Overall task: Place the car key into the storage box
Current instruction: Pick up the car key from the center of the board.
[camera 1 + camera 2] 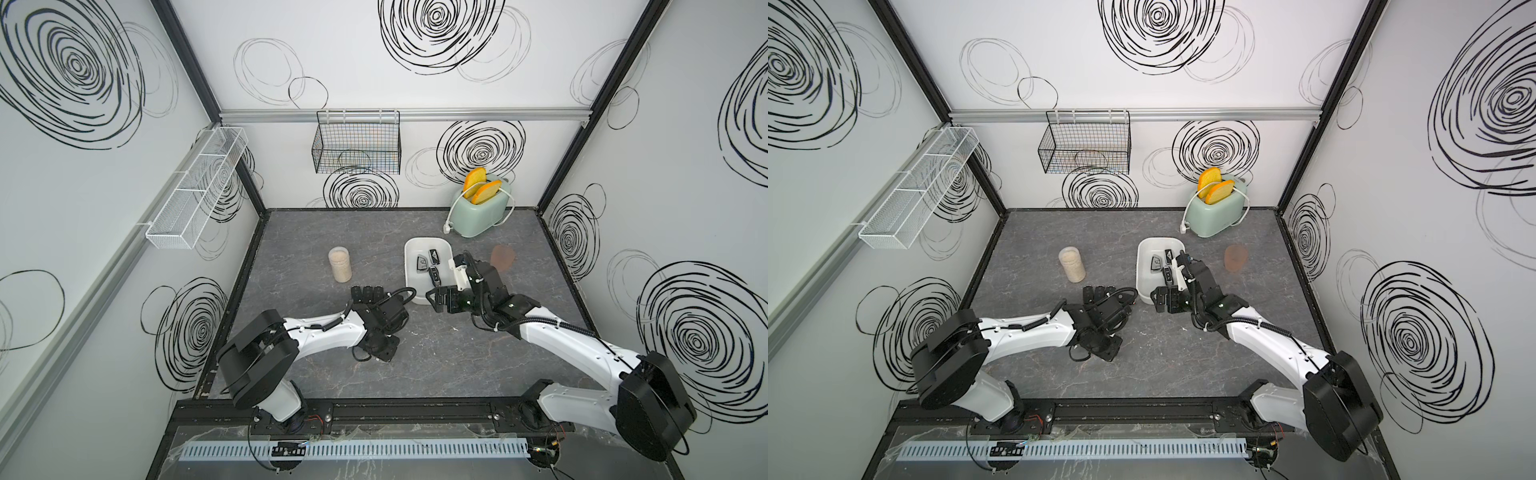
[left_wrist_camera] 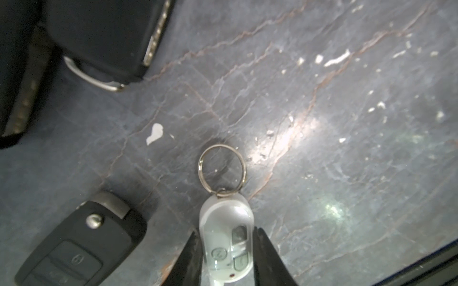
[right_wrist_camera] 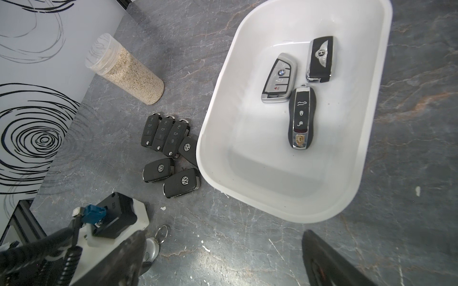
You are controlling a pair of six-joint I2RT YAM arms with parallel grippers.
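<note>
A silver-white car key with a metal ring sits between the fingers of my left gripper, which is shut on it just over the grey tabletop. Several black car keys lie in a pile beside the white storage box. Three more keys lie inside the box. In both top views the left gripper is over part of the black key pile and left of the box's near corner. My right gripper hangs open and empty by that near end of the box, shown in a top view.
A clear jar of grains stands left of the box. A mint toaster with bread stands at the back right, a brownish cup right of the box. A black wire basket and white mesh tray hang on the walls.
</note>
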